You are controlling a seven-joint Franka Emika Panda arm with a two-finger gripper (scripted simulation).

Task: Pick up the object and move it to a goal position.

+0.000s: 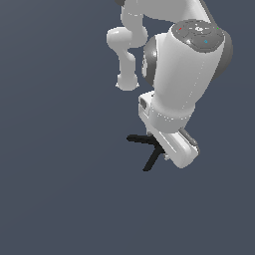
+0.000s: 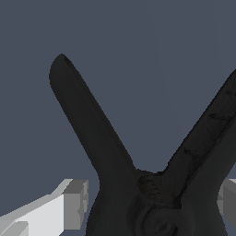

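The object (image 1: 147, 141) is a small black spring clamp with two thin handles splayed in a V. In the exterior view it pokes out to the left from under my white gripper (image 1: 174, 152). Up close in the wrist view, the object (image 2: 115, 184) fills the space between my grey fingers (image 2: 73, 203), one on each side of its pivot. Both fingers sit against the clamp's body, so the gripper (image 2: 152, 205) is shut on it. The clamp's tip is hidden below the frame and behind the hand.
A plain dark blue-grey surface (image 1: 60, 189) lies all around. The white arm's links (image 1: 127, 50) rise behind and above the hand. No goal marker shows.
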